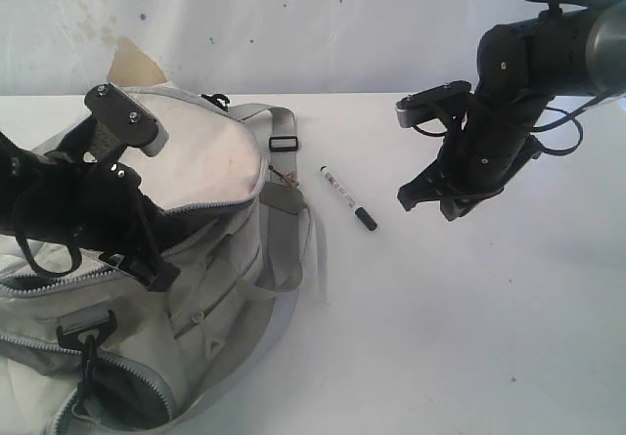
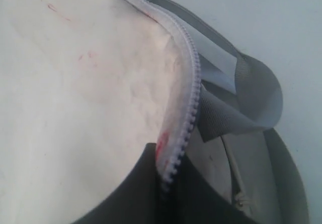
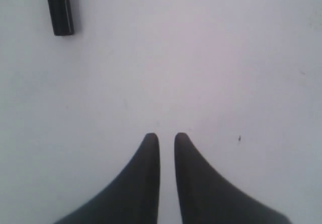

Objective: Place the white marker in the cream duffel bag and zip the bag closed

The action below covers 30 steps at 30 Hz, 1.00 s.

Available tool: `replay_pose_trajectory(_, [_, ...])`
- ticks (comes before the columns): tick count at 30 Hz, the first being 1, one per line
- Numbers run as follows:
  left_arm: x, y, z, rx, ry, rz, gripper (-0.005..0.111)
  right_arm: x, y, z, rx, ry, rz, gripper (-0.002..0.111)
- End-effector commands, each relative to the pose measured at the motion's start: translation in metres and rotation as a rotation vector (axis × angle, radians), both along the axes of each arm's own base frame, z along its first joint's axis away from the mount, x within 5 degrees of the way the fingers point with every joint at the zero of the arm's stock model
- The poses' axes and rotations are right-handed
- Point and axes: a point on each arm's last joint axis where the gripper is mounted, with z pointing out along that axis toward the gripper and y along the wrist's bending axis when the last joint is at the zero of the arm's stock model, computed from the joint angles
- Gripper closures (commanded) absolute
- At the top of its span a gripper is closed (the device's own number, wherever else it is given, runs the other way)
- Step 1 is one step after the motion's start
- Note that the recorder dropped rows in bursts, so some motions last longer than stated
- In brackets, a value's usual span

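The cream duffel bag [image 1: 210,156] lies at the left of the table, its top flap lifted and dark lining showing beneath. My left gripper [image 1: 156,271] is shut on the flap's zipper edge [image 2: 187,108], which runs between the fingers [image 2: 136,194]. The white marker [image 1: 345,197] lies flat on the table just right of the bag, black cap toward the front. Its cap [image 3: 60,7] shows in the right wrist view. My right gripper [image 1: 427,203] hangs above the table right of the marker, its fingertips [image 3: 151,143] almost together with nothing between them.
Grey straps [image 1: 286,215] and a black buckle [image 1: 284,144] trail from the bag toward the marker. A black clip [image 1: 86,332] sits on the bag's near side. A stained white wall [image 1: 293,24] closes the back. White tabletop [image 1: 469,337] stretches front right.
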Motion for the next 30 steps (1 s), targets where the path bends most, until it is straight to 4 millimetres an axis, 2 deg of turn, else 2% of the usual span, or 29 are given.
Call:
replay_pose_trajectory(1, [0.003, -0.001, 0.004, -0.053, 0.004, 0.068, 0.106, 0.001, 0.003, -0.001, 0.051, -0.013, -0.014, 0.088])
replay_pose_trajectory(7, [0.014, 0.009, 0.027, -0.108, -0.020, 0.130, 0.106, 0.005, 0.006, 0.001, 0.095, -0.055, -0.029, 0.066])
replay_pose_trajectory(9, [0.017, 0.015, 0.033, -0.117, -0.027, 0.148, 0.106, 0.008, 0.008, 0.002, 0.124, -0.082, -0.040, 0.063])
replay_pose_trajectory(12, [0.023, 0.025, 0.039, -0.128, -0.024, 0.184, 0.106, 0.010, 0.014, 0.001, 0.196, -0.094, -0.078, 0.063])
replay_pose_trajectory(15, [0.030, 0.038, 0.045, -0.179, -0.007, 0.292, 0.106, 0.015, 0.020, -0.002, 0.243, -0.080, -0.060, 0.064])
replay_pose_trajectory(20, [0.041, 0.059, 0.054, -0.230, -0.001, 0.411, 0.106, 0.024, 0.029, -0.017, 0.284, -0.015, -0.059, 0.067])
replay_pose_trajectory(25, [0.047, 0.067, 0.061, -0.228, -0.057, 0.431, 0.106, 0.032, 0.032, -0.027, 0.256, -0.036, 0.045, 0.067])
replay_pose_trajectory(30, [0.054, 0.070, 0.073, -0.171, -0.209, 0.390, 0.106, 0.042, 0.035, -0.034, 0.306, -0.114, 0.001, 0.067])
